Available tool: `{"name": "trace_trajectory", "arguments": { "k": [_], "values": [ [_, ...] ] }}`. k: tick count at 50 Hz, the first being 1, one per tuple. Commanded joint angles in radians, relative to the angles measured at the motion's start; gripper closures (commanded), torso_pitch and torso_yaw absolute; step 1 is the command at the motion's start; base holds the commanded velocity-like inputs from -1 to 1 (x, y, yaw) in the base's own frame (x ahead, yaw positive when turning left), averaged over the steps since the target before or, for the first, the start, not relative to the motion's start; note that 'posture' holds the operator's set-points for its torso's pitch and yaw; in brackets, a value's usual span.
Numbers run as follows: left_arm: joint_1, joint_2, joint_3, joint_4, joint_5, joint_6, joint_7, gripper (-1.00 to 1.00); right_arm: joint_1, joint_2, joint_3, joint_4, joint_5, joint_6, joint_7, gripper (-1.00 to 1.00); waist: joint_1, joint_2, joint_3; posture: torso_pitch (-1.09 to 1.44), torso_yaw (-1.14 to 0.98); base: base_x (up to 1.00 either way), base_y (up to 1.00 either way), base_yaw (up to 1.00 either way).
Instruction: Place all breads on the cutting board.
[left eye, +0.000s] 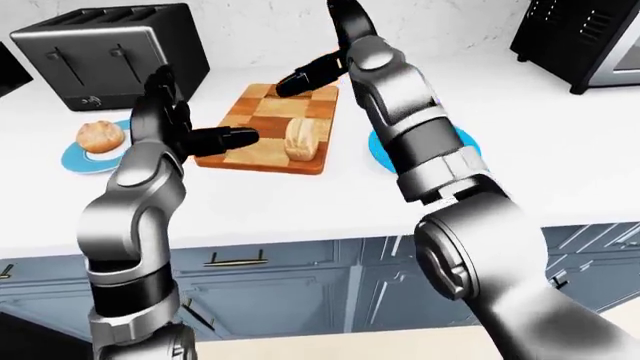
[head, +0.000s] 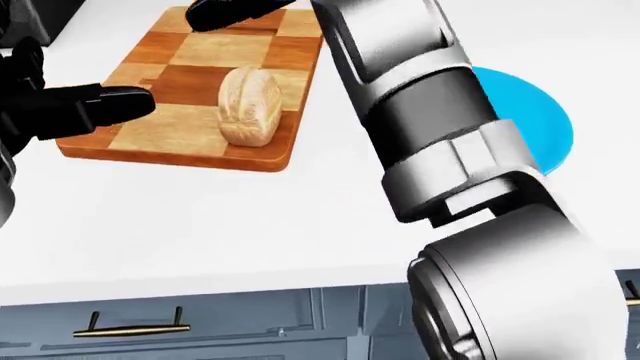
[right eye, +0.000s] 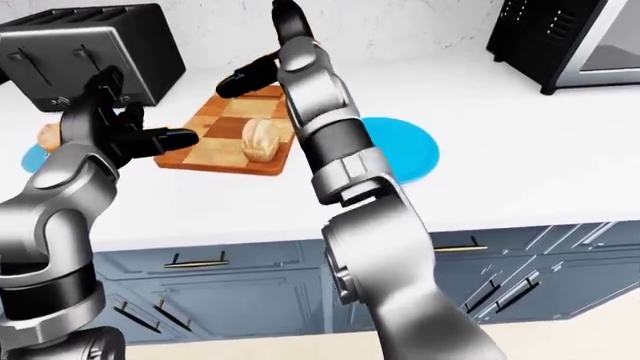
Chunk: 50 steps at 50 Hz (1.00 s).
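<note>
Left-eye view, right hand (left eye: 318, 71): black fingers apart, empty, above the board's top edge.
Left hand (left eye: 185, 135): fingers spread, empty, beside the board.
Pale oval bread loaf (head: 250, 105): lying on the checkered wooden cutting board (head: 165, 127).
Round crusty bread roll (left eye: 101, 136): on a blue plate (left eye: 75, 160), well apart from the board.
Handling: likely light, soft and crushable; grip across the sides, gently.

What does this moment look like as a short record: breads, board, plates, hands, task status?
bread on board: one loaf lying on the cutting board, no hand touching it
bread off board: one round roll on a blue plate beside the toaster
other plate: blue plate right of the board, nothing visible on it
right hand: open, raised above the board's far edge
left hand: open, hovering at the board's left edge
task status: one bread placed, the roll not yet moved
</note>
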Motion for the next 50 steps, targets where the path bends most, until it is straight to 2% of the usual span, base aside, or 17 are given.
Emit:
{"name": "trace_trajectory", "arguments": {
  "k": [1,5,13,23,24,26,29,34,35,36,37,38,39,45,47,48,50],
  "values": [
    [-0.045,0.033,0.021,-0.044,-0.008,-0.008,0.001,-1.0,0.012,-0.022,0.027,-0.265,-0.009,0.19,0.032,-1.0,0.001,0.005,-0.032,0.0,0.0,0.0,0.0,0.0],
    [-0.046,0.057,0.034,-0.051,-0.016,0.003,0.003,-1.0,0.125,-0.047,0.045,-0.638,-0.028,0.459,0.077,-1.0,0.007,-0.002,-0.023,0.0,0.0,0.0,0.0,0.0],
    [-0.054,0.085,0.05,-0.089,-0.039,0.043,0.015,-1.0,0.2,-0.082,0.061,-0.966,-0.081,0.684,0.145,-1.0,0.008,-0.003,-0.019,0.0,0.0,0.0,0.0,0.0],
    [-0.077,0.113,0.066,-0.085,-0.056,0.058,0.036,-1.0,0.232,-0.106,0.055,-1.083,-0.141,0.746,0.197,-1.0,0.002,0.004,-0.017,0.0,0.0,0.0,0.0,0.0],
    [-0.073,0.113,0.07,-0.092,-0.061,0.061,0.039,-1.0,0.265,-0.093,0.043,-1.119,-0.14,0.755,0.192,-1.0,-0.001,0.009,-0.04,0.0,0.0,0.0,0.33,0.0],
    [-0.057,0.111,0.069,-0.115,-0.068,0.071,0.048,-1.0,0.325,-0.09,0.052,-1.182,-0.147,0.767,0.193,-1.0,0.003,-0.022,-0.03,0.0,0.0,0.0,0.36,0.0],
    [-0.056,0.112,0.068,-0.118,-0.071,0.075,0.054,-1.0,0.335,-0.102,0.042,-1.208,-0.147,0.788,0.199,-1.0,0.003,-0.04,-0.049,0.0,0.0,0.0,0.36,0.0],
    [-0.058,0.098,0.048,-0.103,-0.063,0.06,0.058,-1.0,0.35,-0.114,0.035,-1.213,-0.144,0.786,0.196,-1.0,-0.005,0.014,-0.024,0.0,0.0,0.0,0.37,0.0],
    [-0.059,0.098,0.049,-0.103,-0.063,0.061,0.058,-1.0,0.35,-0.114,0.034,-1.213,-0.143,0.786,0.195,-1.0,-0.008,0.04,-0.027,0.0,0.0,0.0,0.37,0.0],
    [-0.059,0.096,0.049,-0.104,-0.064,0.062,0.059,-1.0,0.351,-0.115,0.033,-1.208,-0.141,0.78,0.195,-1.0,-0.011,0.088,-0.04,0.0,0.0,0.0,0.37,0.0],
    [-0.057,0.094,0.048,-0.104,-0.063,0.06,0.058,-1.0,0.35,-0.115,0.033,-1.208,-0.14,0.782,0.194,-1.0,-0.009,0.075,-0.044,0.0,0.0,0.0,0.36,0.0],
    [-0.057,0.095,0.047,-0.104,-0.063,0.061,0.057,-1.0,0.342,-0.113,0.033,-1.206,-0.138,0.783,0.192,-1.0,0.0,0.057,-0.012,0.0,0.0,0.0,0.0,0.0],
    [-0.059,0.096,0.049,-0.103,-0.063,0.062,0.056,-1.0,0.341,-0.112,0.032,-1.206,-0.137,0.782,0.19,-1.0,-0.001,0.066,-0.012,0.0,0.0,0.0,0.0,0.0],
    [-0.05,0.091,0.046,-0.101,-0.059,0.053,0.052,-1.0,0.356,-0.1,0.034,-1.21,-0.129,0.773,0.175,-1.0,-0.012,0.029,0.004,0.0,0.0,0.0,0.0,0.0],
    [-0.045,0.09,0.047,-0.107,-0.058,0.055,0.05,-1.0,0.365,-0.098,0.036,-1.217,-0.126,0.776,0.174,-1.0,-0.009,0.015,0.005,0.0,0.0,0.0,0.0,0.0],
    [-0.044,0.089,0.047,-0.108,-0.057,0.056,0.05,-1.0,0.366,-0.097,0.035,-1.218,-0.124,0.776,0.173,-1.0,-0.01,0.019,-0.017,0.0,0.0,0.0,0.26,0.0],
    [-0.043,0.087,0.045,-0.113,-0.056,0.06,0.05,-1.0,0.373,-0.096,0.034,-1.222,-0.12,0.774,0.169,-1.0,-0.006,-0.04,-0.015,0.0,0.0,0.0,0.52,0.0]
  ]
}}
